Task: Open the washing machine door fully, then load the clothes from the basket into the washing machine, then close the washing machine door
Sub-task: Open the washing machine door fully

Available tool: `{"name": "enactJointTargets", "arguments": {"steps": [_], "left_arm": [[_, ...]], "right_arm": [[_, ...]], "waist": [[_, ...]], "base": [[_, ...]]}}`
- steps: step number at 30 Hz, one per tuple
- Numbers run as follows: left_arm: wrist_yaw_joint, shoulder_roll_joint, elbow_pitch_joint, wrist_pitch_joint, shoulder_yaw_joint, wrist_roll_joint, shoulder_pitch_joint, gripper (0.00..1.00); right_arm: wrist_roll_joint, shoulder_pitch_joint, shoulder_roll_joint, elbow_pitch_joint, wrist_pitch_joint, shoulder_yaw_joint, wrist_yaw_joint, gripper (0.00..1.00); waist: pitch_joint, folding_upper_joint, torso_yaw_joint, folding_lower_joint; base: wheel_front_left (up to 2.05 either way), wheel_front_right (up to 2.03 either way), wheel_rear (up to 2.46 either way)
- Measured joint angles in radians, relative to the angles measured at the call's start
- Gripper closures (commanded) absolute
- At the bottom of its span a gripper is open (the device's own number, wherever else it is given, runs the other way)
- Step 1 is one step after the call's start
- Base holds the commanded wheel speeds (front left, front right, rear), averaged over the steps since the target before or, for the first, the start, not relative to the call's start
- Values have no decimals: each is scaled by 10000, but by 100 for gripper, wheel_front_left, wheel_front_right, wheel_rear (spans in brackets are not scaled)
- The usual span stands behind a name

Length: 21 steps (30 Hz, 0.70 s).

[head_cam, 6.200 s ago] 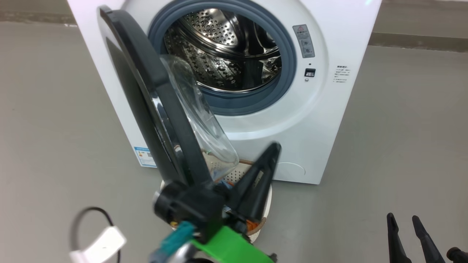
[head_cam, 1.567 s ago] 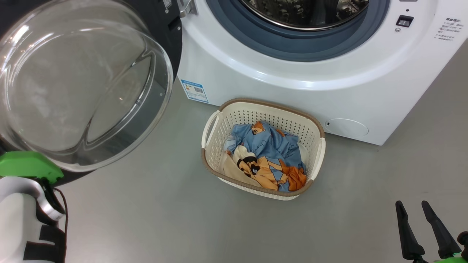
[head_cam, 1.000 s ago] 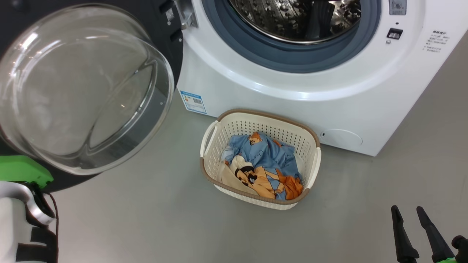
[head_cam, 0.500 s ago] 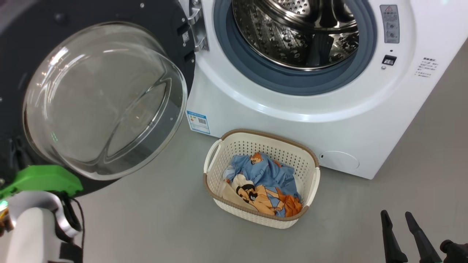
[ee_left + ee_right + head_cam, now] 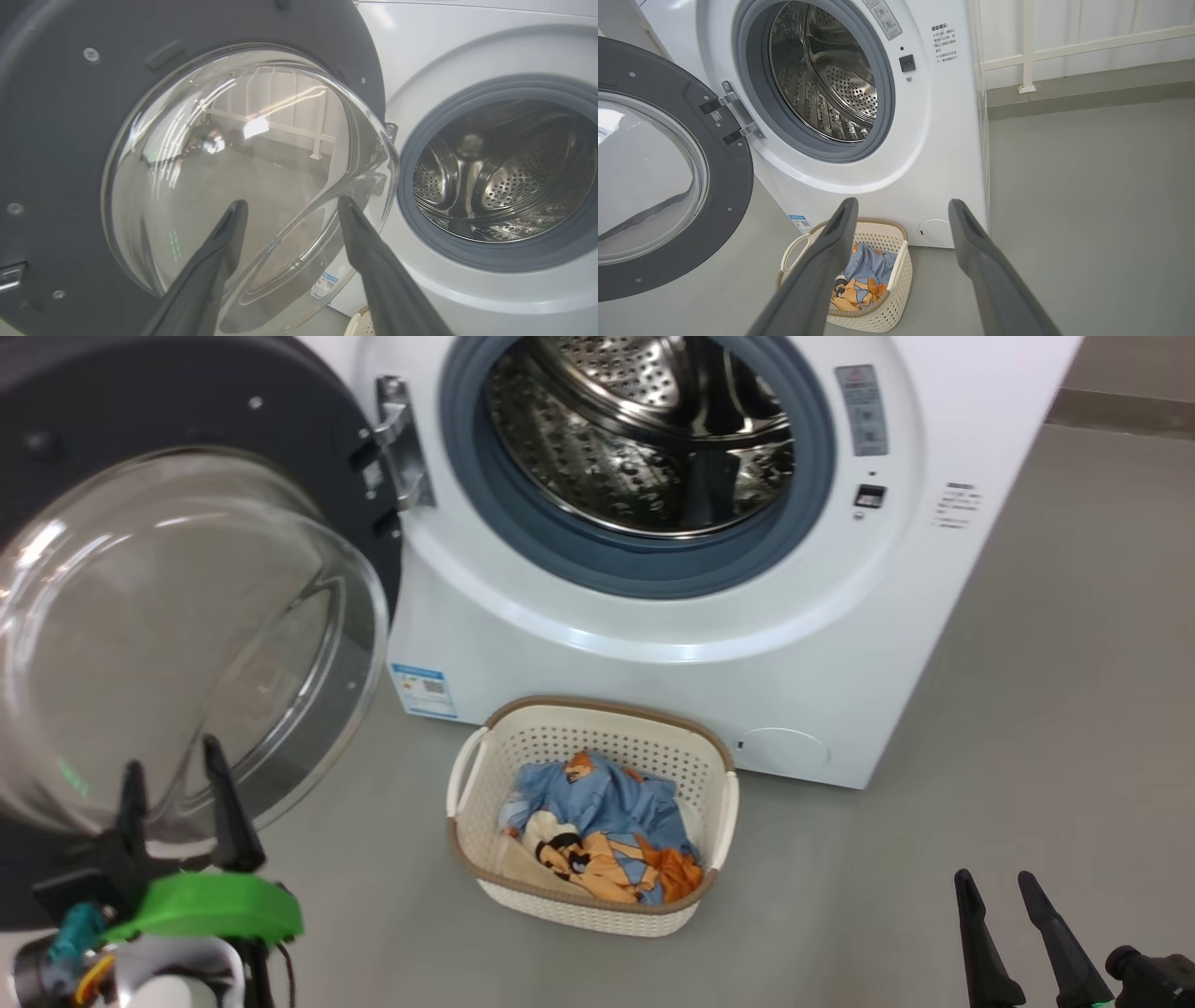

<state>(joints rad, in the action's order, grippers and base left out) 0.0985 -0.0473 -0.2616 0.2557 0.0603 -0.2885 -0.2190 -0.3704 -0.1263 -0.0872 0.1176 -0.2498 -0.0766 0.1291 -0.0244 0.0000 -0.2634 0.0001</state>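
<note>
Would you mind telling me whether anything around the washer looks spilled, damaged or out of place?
Nothing stands out. The door hangs wide open, the drum looks empty, and the basket stands upright on the floor before the washing machine, clothes bundled inside.

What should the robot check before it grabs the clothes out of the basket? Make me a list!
1. Is the washing machine door swung wide open: ok.
2. Is the drum opening free, with nothing in the way: ok.
3. Are the clothes lying in the basket, in front of the washing machine: ok.
4. Is the left gripper open and empty: ok.
5. Is the left gripper clear of the door's glass: cannot tell, it is close.
6. Is the right gripper open and empty: ok.
</note>
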Motion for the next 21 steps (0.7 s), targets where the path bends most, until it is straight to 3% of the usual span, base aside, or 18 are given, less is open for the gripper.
{"name": "enactJointTargets", "arguments": {"steps": [9,21], "left_arm": [[-692,73,844,0,-500,169,1110,0],[-1126,79,1103,-2,-1208,648,2467,0]], "right_arm": [[259,0,-100,-236,0,209,0,0],[817,1,-270,-483,0,382,0,0]], "waist": [[62,0,1066,0],[72,0,2179,0]], "base": [[0,0,0],[0,0,0]]}}
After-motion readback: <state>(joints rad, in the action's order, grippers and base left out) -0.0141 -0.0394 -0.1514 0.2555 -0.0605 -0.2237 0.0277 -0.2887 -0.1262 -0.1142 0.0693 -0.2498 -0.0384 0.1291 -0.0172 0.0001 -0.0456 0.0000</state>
